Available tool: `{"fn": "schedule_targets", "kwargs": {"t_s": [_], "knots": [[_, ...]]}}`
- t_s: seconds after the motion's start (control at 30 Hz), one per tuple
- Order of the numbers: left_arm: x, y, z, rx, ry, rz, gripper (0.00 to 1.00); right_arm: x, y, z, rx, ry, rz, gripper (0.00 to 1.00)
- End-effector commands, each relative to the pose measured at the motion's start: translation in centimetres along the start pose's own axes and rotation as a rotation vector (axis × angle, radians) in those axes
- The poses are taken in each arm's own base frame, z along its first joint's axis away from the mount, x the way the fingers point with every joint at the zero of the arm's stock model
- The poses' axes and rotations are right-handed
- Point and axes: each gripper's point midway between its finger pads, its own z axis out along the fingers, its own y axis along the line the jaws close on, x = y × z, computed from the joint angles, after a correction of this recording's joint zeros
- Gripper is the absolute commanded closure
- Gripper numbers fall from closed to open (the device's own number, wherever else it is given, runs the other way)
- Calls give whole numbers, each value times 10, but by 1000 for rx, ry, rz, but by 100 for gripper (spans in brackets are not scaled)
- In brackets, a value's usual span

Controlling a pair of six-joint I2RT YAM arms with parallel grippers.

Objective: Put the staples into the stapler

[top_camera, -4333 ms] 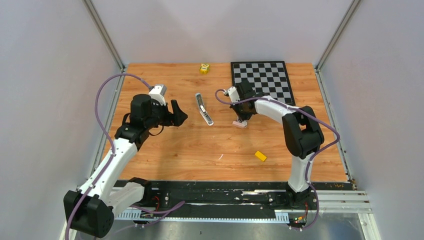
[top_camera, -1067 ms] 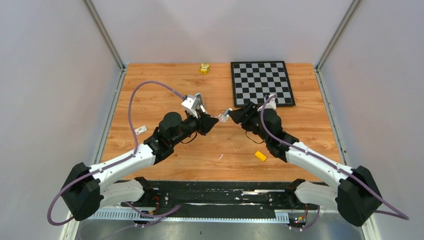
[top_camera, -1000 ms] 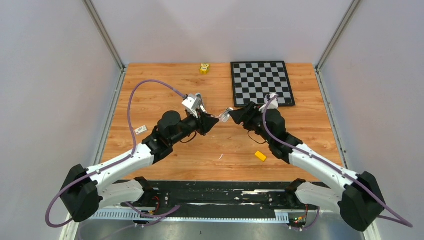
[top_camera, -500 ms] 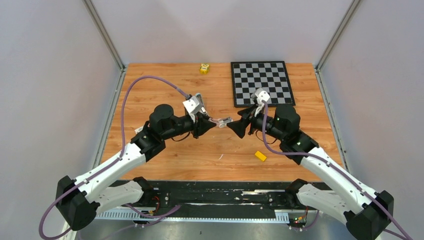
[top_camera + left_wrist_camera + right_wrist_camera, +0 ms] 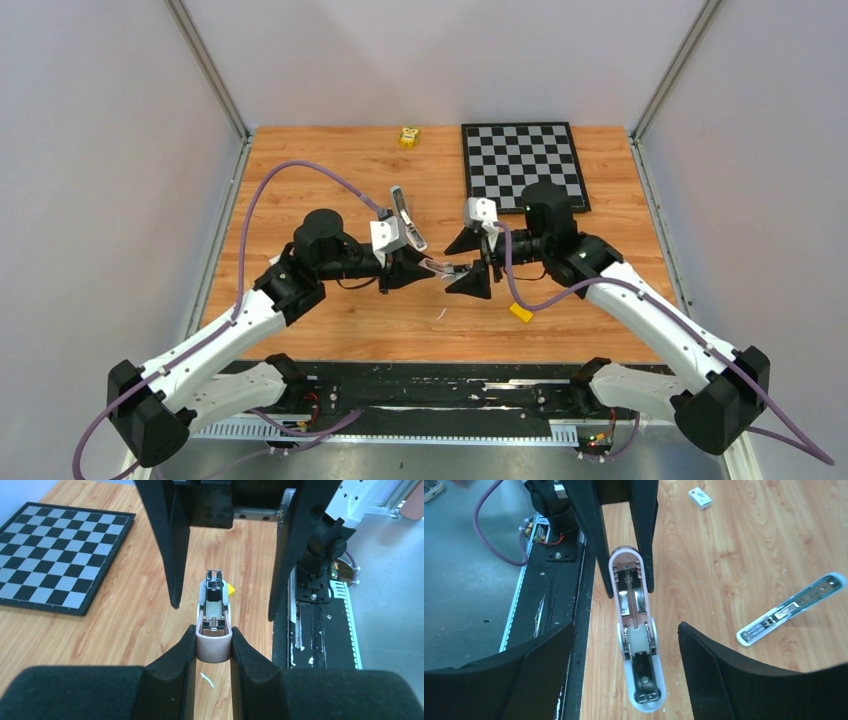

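My left gripper (image 5: 425, 266) is shut on the rounded pink rear end of the stapler (image 5: 446, 268) and holds it level above the table. In the left wrist view the stapler (image 5: 214, 605) points away from my fingers (image 5: 175, 660). My right gripper (image 5: 626, 626) stands open, a finger well clear on either side of the stapler's pale front end (image 5: 642, 680); its spring and metal channel face up. A small pale flat block (image 5: 700, 498), apparently the staples, lies on the wood far behind the left gripper.
A pale blue oblong stapler part (image 5: 403, 215) lies on the wood beside the left wrist, also in the right wrist view (image 5: 791, 609). A yellow block (image 5: 521, 312) lies near the front. A chessboard (image 5: 525, 165) and a yellow toy (image 5: 409, 136) sit at the back.
My right gripper has swung round to face the left one, opened wider and come to straddle the stapler's free end. The left arm drew the stapler slightly nearer the front.
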Motion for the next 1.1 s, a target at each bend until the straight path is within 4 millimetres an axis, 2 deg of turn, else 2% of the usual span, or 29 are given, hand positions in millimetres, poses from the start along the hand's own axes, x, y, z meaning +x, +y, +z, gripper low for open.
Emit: {"fn": "schedule_targets", "kwargs": {"t_s": [0.0,0.17,0.27,0.4,0.47,0.5,0.63,0.67,0.83,0.97,1.07], "knots": [[-11,-7,-1,58,-5,41,100,2,11,4,-87,9,-41,23],[-13,-9,0,71,-8,45,100,14,6,10,-63,59,-56,31],[-11,-9,1,79,-1,40,100,16,1,12,-43,68,-59,45],[-9,-7,2,76,6,35,100,16,-2,14,-27,65,-59,70],[-11,-6,2,67,5,29,100,13,-6,14,-3,49,-69,78],[-11,-3,2,48,6,22,97,13,-8,14,9,42,-64,81],[-10,23,-2,-122,20,-3,54,17,-19,16,89,16,-42,87],[-11,32,-5,-179,18,-13,46,18,-26,16,132,13,-28,87],[-7,67,-22,-438,16,-118,21,35,-67,9,386,2,23,87],[7,100,-49,-717,58,-244,1,50,-100,5,568,-15,87,86],[19,112,-67,-848,80,-297,0,72,-130,-2,743,-5,162,86]]}}
